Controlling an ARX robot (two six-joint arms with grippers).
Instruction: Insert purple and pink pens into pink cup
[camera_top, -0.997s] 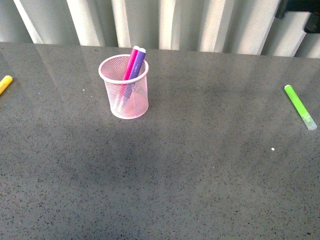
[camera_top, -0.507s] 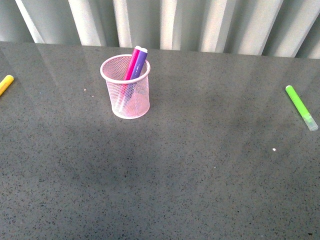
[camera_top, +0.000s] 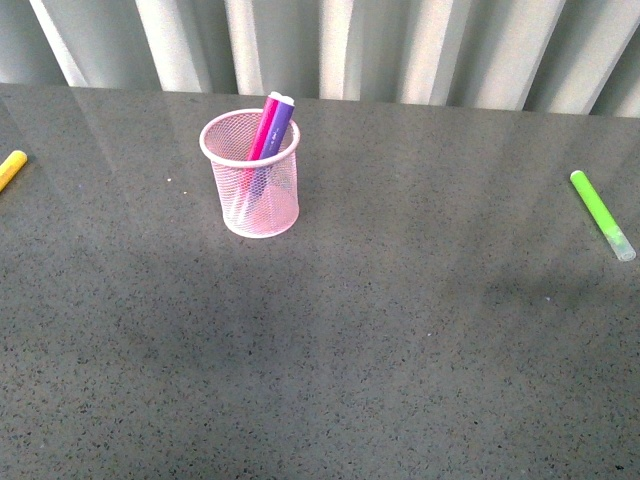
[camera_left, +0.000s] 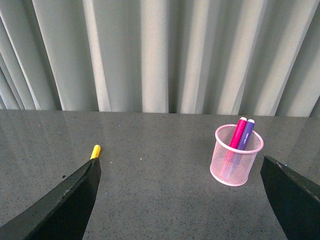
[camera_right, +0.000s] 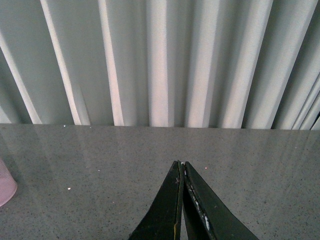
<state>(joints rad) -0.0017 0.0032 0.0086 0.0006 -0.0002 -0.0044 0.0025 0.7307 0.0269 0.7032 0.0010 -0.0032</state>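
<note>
The pink cup (camera_top: 250, 175) stands upright on the grey table, left of centre in the front view. The pink pen (camera_top: 263, 132) and the purple pen (camera_top: 279, 125) stand inside it, leaning on its far right rim. Neither arm shows in the front view. In the left wrist view the cup (camera_left: 237, 156) with both pens is ahead, near one finger; my left gripper (camera_left: 182, 167) is open and empty, well back from it. My right gripper (camera_right: 181, 164) is shut and empty, high over bare table; only an edge of the cup (camera_right: 6, 184) shows there.
A lime-green marker (camera_top: 600, 213) lies near the table's right edge. A yellow marker (camera_top: 10, 168) lies at the left edge and also shows in the left wrist view (camera_left: 95, 151). Pleated grey curtains (camera_top: 330, 45) hang behind the table's far edge.
A dark arm part at the top right of the front view two seconds ago has gone out of view. The cup and pens have not moved.
</note>
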